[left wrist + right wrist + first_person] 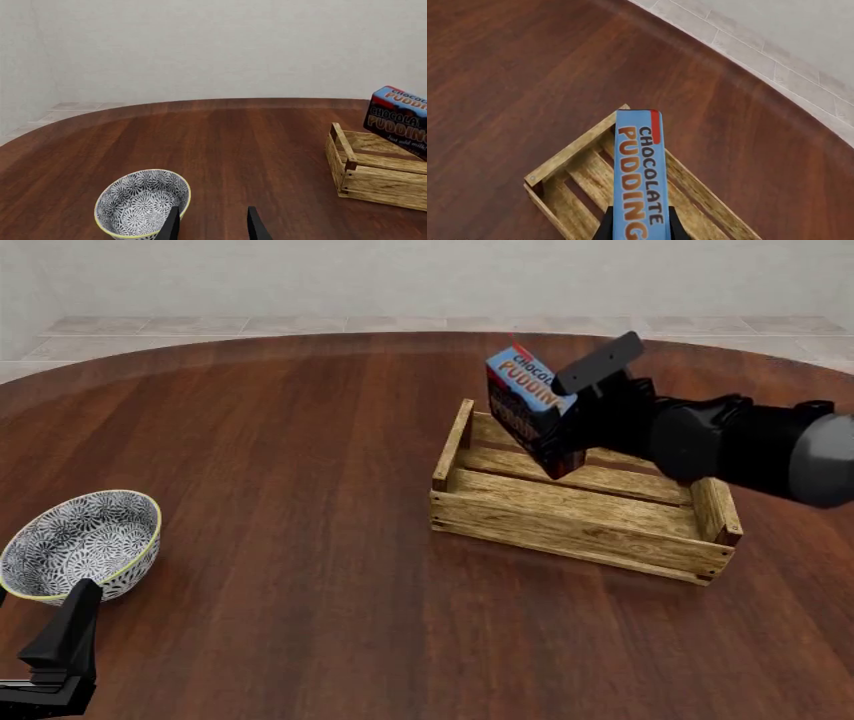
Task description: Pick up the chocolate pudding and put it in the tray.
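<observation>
Now the right gripper (639,231), clamped on the chocolate pudding (531,408) above the tray (577,530), needed a gentle, centred lowering before release.

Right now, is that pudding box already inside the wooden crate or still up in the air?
Still in the air. The chocolate pudding, tilted, is gripped by the right end effector above the tray, not resting on its slats.
</observation>
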`<act>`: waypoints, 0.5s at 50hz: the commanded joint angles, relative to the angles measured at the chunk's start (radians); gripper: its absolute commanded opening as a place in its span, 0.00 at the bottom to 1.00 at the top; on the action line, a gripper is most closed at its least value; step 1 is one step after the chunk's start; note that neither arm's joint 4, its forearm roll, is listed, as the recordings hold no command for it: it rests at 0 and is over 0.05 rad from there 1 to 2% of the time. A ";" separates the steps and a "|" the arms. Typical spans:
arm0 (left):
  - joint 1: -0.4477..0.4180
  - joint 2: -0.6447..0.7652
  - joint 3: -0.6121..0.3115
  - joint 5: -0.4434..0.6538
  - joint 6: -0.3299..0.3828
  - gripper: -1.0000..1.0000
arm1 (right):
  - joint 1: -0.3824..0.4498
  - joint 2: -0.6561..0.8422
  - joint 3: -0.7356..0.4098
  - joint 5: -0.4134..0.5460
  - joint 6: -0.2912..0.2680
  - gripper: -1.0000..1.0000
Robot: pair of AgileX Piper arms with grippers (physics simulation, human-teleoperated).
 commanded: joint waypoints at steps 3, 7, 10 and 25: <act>0.000 0.000 0.000 0.000 0.000 1.00 | 0.003 0.000 0.014 -0.013 0.023 0.00; 0.000 0.000 0.000 0.000 0.000 1.00 | 0.002 0.004 0.017 -0.018 0.024 0.00; 0.000 0.000 0.000 0.000 0.000 1.00 | 0.001 0.007 0.018 -0.021 0.027 0.00; 0.000 0.000 0.000 0.000 0.000 1.00 | 0.002 0.017 0.033 -0.046 0.032 0.00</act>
